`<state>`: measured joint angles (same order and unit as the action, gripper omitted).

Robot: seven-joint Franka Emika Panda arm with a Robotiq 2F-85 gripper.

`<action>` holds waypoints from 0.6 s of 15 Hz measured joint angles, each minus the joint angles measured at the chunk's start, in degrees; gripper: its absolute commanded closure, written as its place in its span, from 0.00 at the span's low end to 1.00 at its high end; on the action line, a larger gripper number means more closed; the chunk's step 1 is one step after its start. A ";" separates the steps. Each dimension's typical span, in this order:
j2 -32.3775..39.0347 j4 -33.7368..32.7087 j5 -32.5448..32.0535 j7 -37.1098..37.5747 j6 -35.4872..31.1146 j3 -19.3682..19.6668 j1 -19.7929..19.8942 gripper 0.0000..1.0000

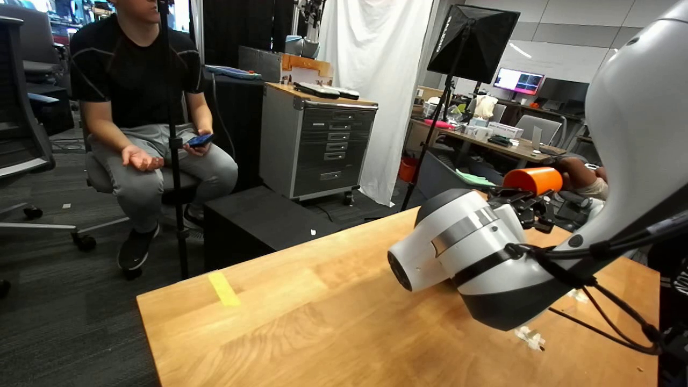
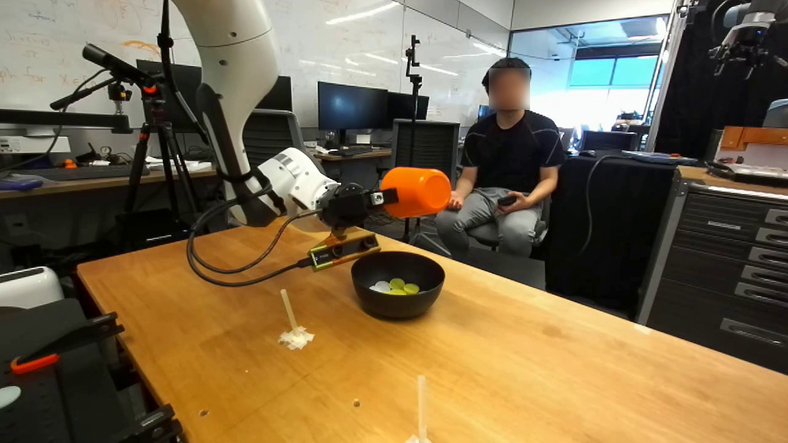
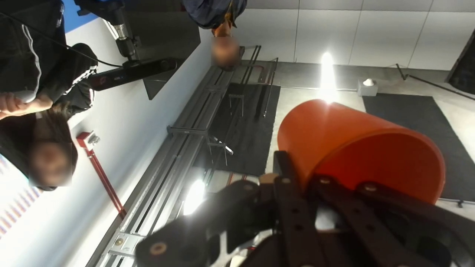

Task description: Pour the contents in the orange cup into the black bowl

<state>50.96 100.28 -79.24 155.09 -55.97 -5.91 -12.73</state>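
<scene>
Wooden table (image 2: pixel 554 369) | pale stick (image 2: pixel 289 309) near black bowl (image 2: pixel 399 307) | seated person (image 2: pixel 512 154) beyond

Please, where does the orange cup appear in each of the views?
In an exterior view: orange cup at the right, about mid-height.
In an exterior view: orange cup just right of centre, higher than the black bowl.
In the wrist view: orange cup right of centre.
Shared landmark: the fingers, beside the orange cup in all three.

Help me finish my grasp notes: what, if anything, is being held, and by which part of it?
The orange cup, pinched by its wall near the open rim.
</scene>
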 measured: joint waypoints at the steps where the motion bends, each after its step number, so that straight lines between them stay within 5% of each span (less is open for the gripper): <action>1: 0.00 -0.04 0.00 0.00 0.05 0.00 0.01 0.99; 9: 0.90 -2.20 1.47 0.00 4.00 0.84 0.15 0.99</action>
<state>51.86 98.08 -77.77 155.10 -51.97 -5.07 -12.58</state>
